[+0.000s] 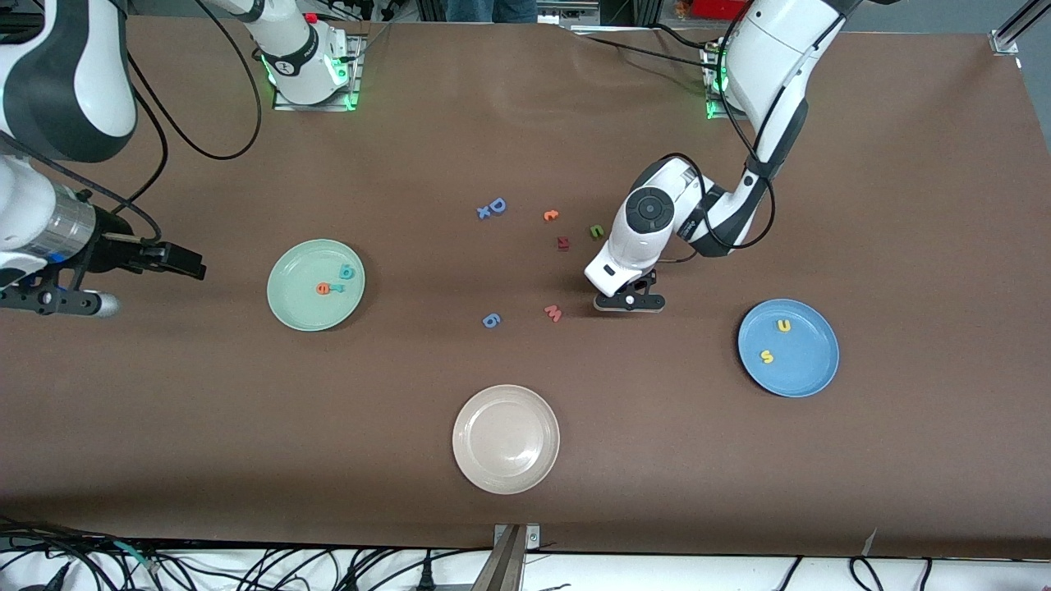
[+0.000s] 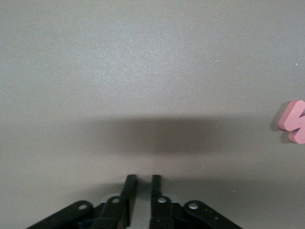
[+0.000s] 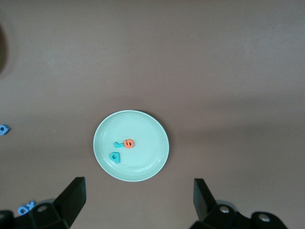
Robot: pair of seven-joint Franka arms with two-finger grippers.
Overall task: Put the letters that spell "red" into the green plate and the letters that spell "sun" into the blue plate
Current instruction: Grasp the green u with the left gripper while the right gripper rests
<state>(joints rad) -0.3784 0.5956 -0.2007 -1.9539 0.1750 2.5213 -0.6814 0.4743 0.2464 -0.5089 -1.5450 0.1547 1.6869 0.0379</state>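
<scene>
Matte brown tabletop [image 1: 739,492], tiny foam letters [image 1: 332,283]

The pink letter [image 2: 293,122] runs off the left wrist view's edge. The dark red letter [image 1: 563,243] is too small to read.

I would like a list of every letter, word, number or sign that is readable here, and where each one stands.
"e": orange, in the green plate.
"u": yellow, in the blue plate.
"s": yellow, in the blue plate.
"D": blue, on the table.
"x": blue, beside the "D".
"w": pink, on the table.
"n": green, on the table.
Other small letters: too small to read. No printed words or brands.
</scene>
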